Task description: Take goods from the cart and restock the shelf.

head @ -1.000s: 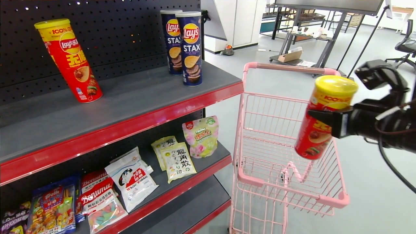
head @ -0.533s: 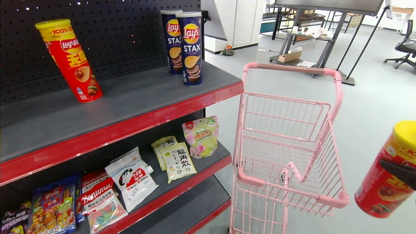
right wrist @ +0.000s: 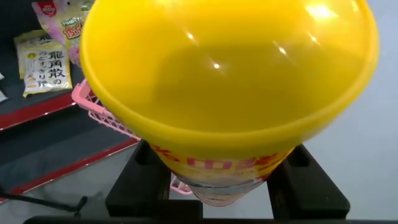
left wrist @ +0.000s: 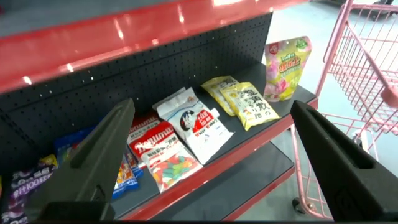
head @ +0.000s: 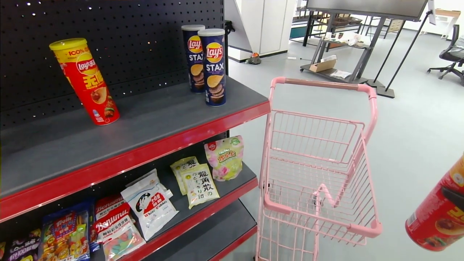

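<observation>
Right wrist view: right gripper [right wrist: 221, 186] is clamping a chip can [right wrist: 230, 74], likely light, stiff, slick; mid-body suits.

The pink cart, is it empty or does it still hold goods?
Empty, as far as the head view shows: only bare wire inside the cart.

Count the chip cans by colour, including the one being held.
Red cans: 2
Blue cans: 2
Total: 4
</observation>
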Robot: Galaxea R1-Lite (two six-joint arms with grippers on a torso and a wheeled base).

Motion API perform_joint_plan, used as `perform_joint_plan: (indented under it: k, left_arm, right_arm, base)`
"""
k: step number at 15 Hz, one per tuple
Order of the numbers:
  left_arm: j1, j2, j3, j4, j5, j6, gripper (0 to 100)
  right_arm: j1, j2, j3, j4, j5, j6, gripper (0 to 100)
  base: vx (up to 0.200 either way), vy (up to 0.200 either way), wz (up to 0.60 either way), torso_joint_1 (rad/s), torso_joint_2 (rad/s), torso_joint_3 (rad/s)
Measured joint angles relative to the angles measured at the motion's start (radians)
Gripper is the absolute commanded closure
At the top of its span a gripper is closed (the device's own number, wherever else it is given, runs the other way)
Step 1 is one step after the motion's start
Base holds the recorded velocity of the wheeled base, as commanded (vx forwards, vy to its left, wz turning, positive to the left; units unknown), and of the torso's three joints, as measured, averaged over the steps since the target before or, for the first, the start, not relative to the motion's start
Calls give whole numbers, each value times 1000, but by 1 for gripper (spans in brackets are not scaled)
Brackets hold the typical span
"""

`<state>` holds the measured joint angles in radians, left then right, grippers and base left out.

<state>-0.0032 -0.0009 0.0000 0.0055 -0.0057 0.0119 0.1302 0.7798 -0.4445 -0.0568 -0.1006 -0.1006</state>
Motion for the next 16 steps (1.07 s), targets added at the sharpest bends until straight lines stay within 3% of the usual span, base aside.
perform_joint_plan:
  k: [7,16]
  left_arm:
    - [0,0,0,0,0,0,0]
    - [0,0,0,1,0,4,0]
  right_arm:
    - [-2,0,9,-7,3,0,100]
    - [-2,0,25,-7,3,-1,100]
  base:
    - [0,0,0,215,-540,-331]
    - [0,0,0,133,-304,-178]
